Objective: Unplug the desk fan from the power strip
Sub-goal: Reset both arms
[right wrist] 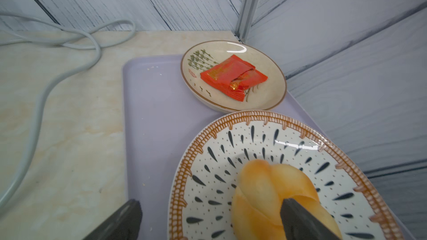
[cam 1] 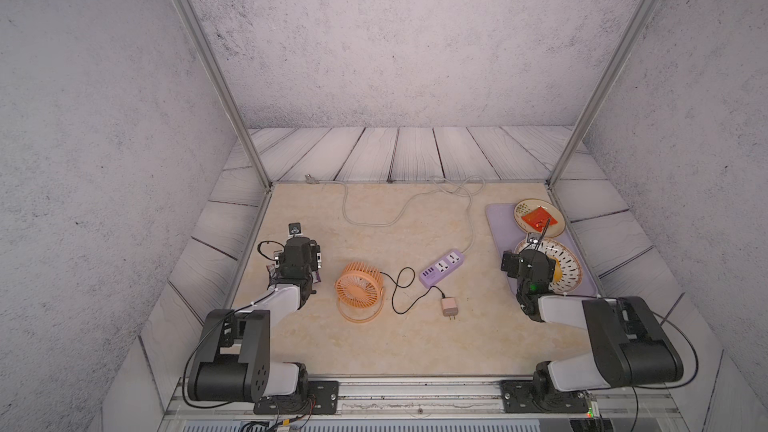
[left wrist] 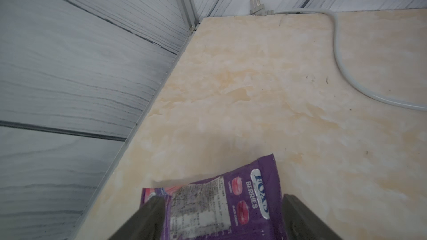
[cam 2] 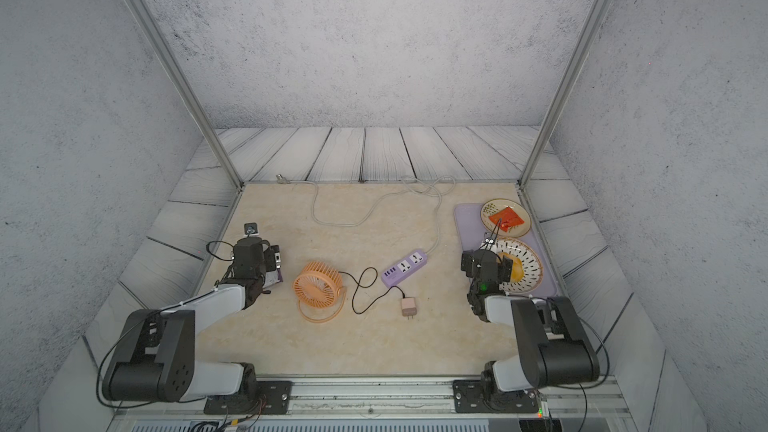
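Note:
The orange desk fan [cam 1: 359, 290] [cam 2: 318, 286] stands on its ring stand in the middle of the table. Its thin black cord [cam 1: 401, 290] loops to a small pink plug adapter [cam 1: 449, 306] [cam 2: 409, 306], which lies flat on the table with its prongs bare, just in front of the lavender power strip [cam 1: 441, 268] [cam 2: 404, 268]. Both white sockets of the strip show nothing in them. My left gripper [left wrist: 221, 204] [cam 1: 296, 261] is left of the fan, open, straddling a purple candy packet [left wrist: 221, 204]. My right gripper [right wrist: 210, 206] [cam 1: 530, 265] hangs open at the far right.
A pale purple mat [right wrist: 150, 100] [cam 1: 498, 226] carries a small plate [right wrist: 231, 43] of red packets and a patterned plate [right wrist: 208, 132] with a bread roll [right wrist: 265, 185] under my right fingers. The strip's grey cord [cam 1: 471, 218] curls to a plug [left wrist: 256, 8] at the back edge.

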